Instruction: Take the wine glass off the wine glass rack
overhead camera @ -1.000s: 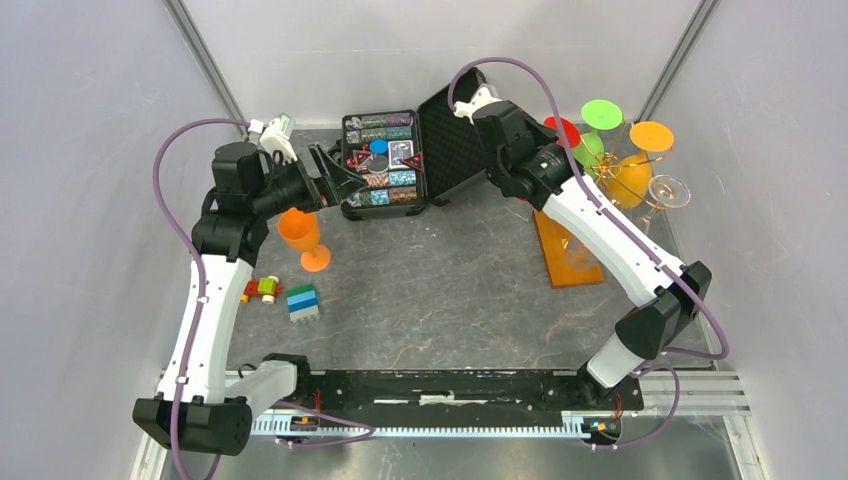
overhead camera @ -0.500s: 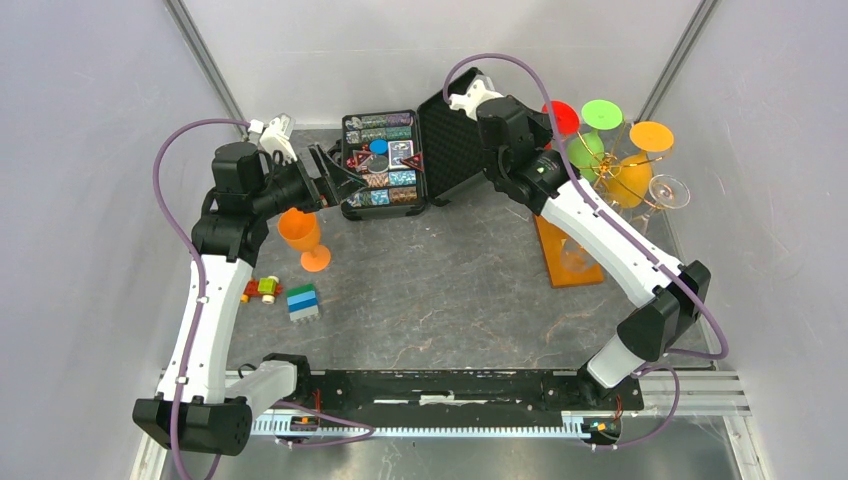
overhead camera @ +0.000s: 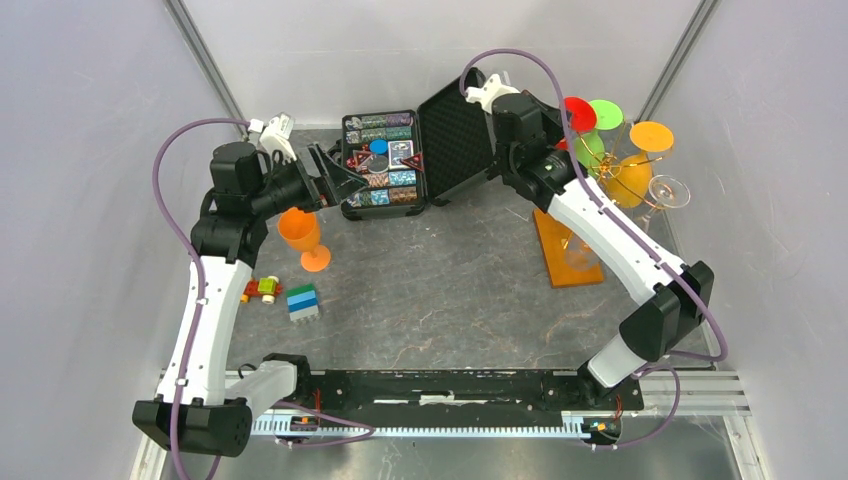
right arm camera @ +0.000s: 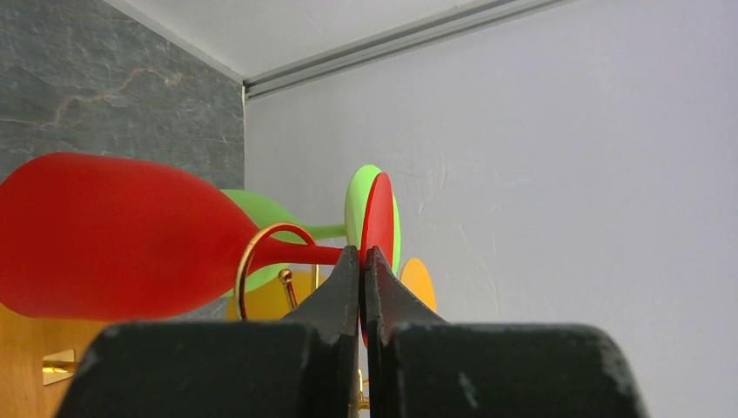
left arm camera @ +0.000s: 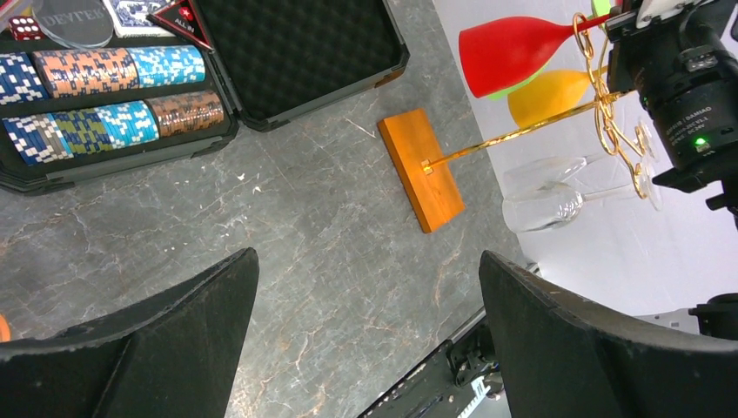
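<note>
The right arm (overhead camera: 600, 225) reaches far back, right fingers (right arm camera: 344, 292) pinching the red wine glass (right arm camera: 113, 235) foot at the wine glass rack (left arm camera: 432, 174); left fingers (left arm camera: 174, 348) hang spread wide above the tabletop (left arm camera: 331, 261).

the top external view looks down from above and behind the arm bases, far enough to hold the whole table (overhead camera: 450, 290). the left wrist view looks through the left gripper (left arm camera: 367, 257), down and rightward, to the black case (left arm camera: 296, 52) and the wine glass rack (left arm camera: 420, 168), both shared with the top view. the right wrist view sits close, facing along the right gripper (right arm camera: 363, 252) at the red wine glass (right arm camera: 113, 239) and a white wall (right arm camera: 566, 174); that glass shows in all three.
</note>
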Robot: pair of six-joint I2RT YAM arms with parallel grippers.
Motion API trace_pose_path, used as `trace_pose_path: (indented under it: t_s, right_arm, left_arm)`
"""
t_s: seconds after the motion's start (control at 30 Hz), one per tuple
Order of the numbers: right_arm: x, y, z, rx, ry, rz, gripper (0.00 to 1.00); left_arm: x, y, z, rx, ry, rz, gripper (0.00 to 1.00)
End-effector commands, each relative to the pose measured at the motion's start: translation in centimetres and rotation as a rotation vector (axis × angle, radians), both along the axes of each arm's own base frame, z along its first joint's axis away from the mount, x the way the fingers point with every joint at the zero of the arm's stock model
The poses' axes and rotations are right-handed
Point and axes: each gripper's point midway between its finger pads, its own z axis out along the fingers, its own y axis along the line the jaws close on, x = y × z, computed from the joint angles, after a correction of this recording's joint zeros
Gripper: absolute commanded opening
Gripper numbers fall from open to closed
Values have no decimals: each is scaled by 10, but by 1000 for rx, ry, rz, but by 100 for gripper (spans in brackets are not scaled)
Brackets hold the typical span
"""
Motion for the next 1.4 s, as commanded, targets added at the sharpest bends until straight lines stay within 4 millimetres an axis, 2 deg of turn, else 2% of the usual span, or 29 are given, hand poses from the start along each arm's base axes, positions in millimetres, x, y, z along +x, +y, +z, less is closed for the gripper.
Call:
trace_pose_path:
  t_s: [0.0,0.2,0.43,0.8,0.93,1.13,1.27,1.37]
  right_arm:
    - [-15,-16,17,43,-49,-14,0]
    - [-24,-13,7,105,22,68,0]
    - [-41,6,-4,241,108,249,0]
    - [-54,35,19,447,53,447,0]
    - [-61,56,34,565,15,570,0]
    - [-82,96,58,812,-61,799,0]
    - [-90,115,65,1002,-125,885,0]
    - [-95,127,67,1135,-163,933,0]
  left_arm:
    - [-6,-4,31,-34,-103,-25,100]
    - [-8,-2,34,-33,-111,-14,100]
    - [-5,-2,38,-40,-114,-2,100]
    - [-16,-12,44,-122,-117,-59,100]
    - [-22,-18,47,-171,-117,-85,100]
    - [-33,-31,51,-248,-128,-127,100]
    - [-45,-44,52,-288,-140,-157,100]
    - [-52,-46,58,-291,-166,-156,100]
